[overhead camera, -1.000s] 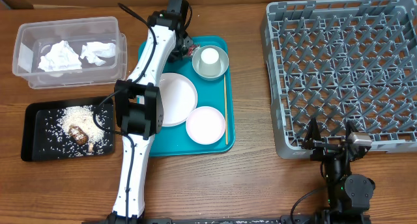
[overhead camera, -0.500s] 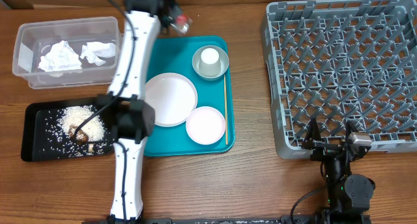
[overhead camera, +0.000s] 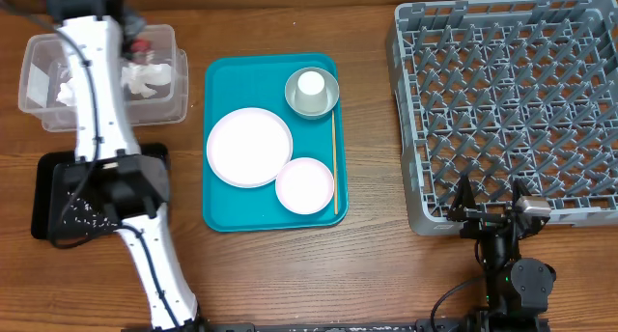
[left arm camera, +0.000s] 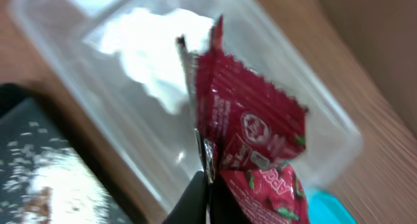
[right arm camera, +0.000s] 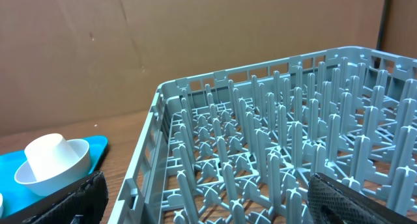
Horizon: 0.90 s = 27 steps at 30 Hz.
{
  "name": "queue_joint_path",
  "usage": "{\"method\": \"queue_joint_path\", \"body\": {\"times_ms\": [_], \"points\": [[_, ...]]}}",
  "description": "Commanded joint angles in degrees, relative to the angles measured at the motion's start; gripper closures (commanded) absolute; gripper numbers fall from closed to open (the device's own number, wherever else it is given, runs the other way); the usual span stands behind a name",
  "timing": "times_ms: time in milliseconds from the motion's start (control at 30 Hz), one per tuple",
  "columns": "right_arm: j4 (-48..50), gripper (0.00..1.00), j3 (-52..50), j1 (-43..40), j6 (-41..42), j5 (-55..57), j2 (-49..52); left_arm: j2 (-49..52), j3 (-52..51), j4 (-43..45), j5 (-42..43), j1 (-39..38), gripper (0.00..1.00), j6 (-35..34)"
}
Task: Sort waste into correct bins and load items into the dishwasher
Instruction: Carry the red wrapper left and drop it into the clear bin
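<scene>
Left end effector (overhead camera: 136,42), overhead view: I find it closed on the wrapper (overhead camera: 144,48), which is held over the far right part of the tub (overhead camera: 43,115). Two napkins (overhead camera: 150,76) lie inside the tub. The left arm crosses the black tray (overhead camera: 48,202) and hides most of it; rice (overhead camera: 82,214) shows on the bare part. The teal tray (overhead camera: 220,211) carries the plate (overhead camera: 249,147), with the dish (overhead camera: 304,184) just beside it, and the bowl (overhead camera: 325,102) with the cup (overhead camera: 310,83) in it. The stick (overhead camera: 334,163) lies along the teal tray's right edge. The rack (overhead camera: 512,100) stands on the worktop (overhead camera: 372,274), apart from the teal tray. The right end effector (overhead camera: 491,207) sits at the rack's near edge, jaws spread wide, holding nothing.

Left wrist view: the dark fingertips (left arm camera: 207,185) pinch the wrapper's lower edge. The wrapper stands upright, red and creased. Behind it, blurred, I make out the tub with a napkin inside. The black tray with rice is at lower left.

Right wrist view: both fingers (right arm camera: 65,201) stand apart at the bottom corners with nothing gripped. The rack's pegs fill the lower centre and right of the frame. The bowl and cup show at left on the teal tray.
</scene>
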Motion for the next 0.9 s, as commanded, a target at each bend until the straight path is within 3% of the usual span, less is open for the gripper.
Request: {"method": "queue_joint_path", "body": {"times_ms": [0,33,67,133,167,567,767,867], "points": [[0.3,0.00,-0.6,-0.1,0.0,-0.3,-0.5,0.3,-2.8,0.4,-1.2,2.4,0.83,-1.1],[0.3,0.00,-0.6,-0.1,0.0,-0.3,-0.5,0.3,-3.6,0.7,-1.2,3.1,0.79,-1.1],[0.3,0.00,-0.6,-0.1,0.0,-0.3,-0.5,0.3,-4.5,1.2,-0.9,3.7,0.62,-1.1],[0.3,0.00,-0.6,-0.1,0.0,-0.3,-0.5,0.3,-6.4,2.3,0.3,4.7,0.05,-0.9],[0.3,0.00,-0.6,-0.1,0.0,-0.3,-0.5,0.3,-7.3,2.6,0.7,5.1,0.00,-0.8],[0.3,0.00,-0.6,-0.1,0.0,-0.3,-0.5,-1.9,-5.0,-1.7,14.6,6.4,0.00,3.4],[0.3,0.00,-0.6,-0.1,0.0,-0.3,-0.5,-12.0,-3.6,-4.5,19.3,6.3,0.00,6.4],[0.3,0.00,-0.6,-0.1,0.0,-0.3,-0.5,-17.5,-3.6,-8.1,17.7,6.3,0.00,8.5]]}}
